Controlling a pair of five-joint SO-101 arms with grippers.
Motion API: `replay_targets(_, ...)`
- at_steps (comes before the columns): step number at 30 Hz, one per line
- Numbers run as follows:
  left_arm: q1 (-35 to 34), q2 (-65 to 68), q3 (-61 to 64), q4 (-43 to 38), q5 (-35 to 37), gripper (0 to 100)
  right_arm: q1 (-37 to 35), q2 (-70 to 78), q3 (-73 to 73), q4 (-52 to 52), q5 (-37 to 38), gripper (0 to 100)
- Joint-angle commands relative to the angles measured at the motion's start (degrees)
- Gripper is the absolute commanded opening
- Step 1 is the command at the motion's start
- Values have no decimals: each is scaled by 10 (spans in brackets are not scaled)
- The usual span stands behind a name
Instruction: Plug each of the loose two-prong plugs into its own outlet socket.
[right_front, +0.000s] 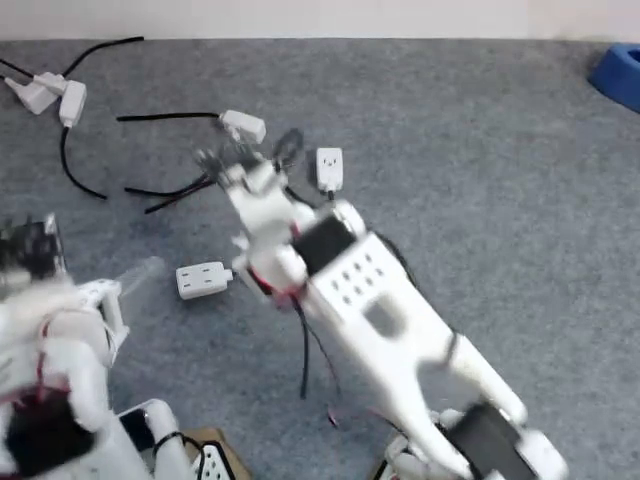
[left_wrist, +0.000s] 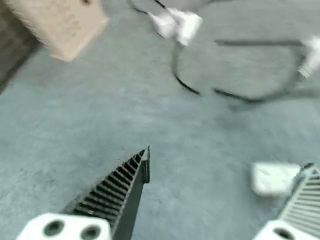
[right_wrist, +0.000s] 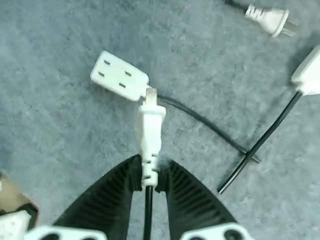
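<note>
My right gripper (right_wrist: 150, 162) is shut on the cord end of a white two-prong plug (right_wrist: 150, 125). The plug's prongs are in the air above the table, clear of a white outlet block (right_wrist: 120, 76); they are not inserted. In the high view this gripper (right_front: 218, 162) sits just below an outlet block (right_front: 243, 125) with a black cord. My left gripper (left_wrist: 229, 160) is open above the carpet, with that first white outlet block (left_wrist: 275, 178) by one finger. That block (right_front: 203, 279) lies mid-table. The other outlet (right_front: 329, 168) lies just beyond the right gripper.
Two more white plugs (right_front: 55, 97) on black cords lie at the far left; a loose plug (right_wrist: 270, 20) also lies beyond the outlet block. A blue object (right_front: 618, 75) sits at the far right edge. A beige box (left_wrist: 60, 25) is near the left arm.
</note>
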Motion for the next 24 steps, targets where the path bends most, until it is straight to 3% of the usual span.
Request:
replay_targets(1, 87, 254, -197, 120, 1, 433, 7, -158, 187, -103, 21, 8)
replay_targets(4, 138, 352, -268, 160, 1, 433, 5, -252, 255, -130, 21, 8)
replay_targets(11, 214, 415, -354, 164, 4, 433, 6, -438, 324, -128, 30, 8)
replay_targets(24, 278, 458, -331, 160, 37, 430, 2, -454, 335, -129, 28, 8)
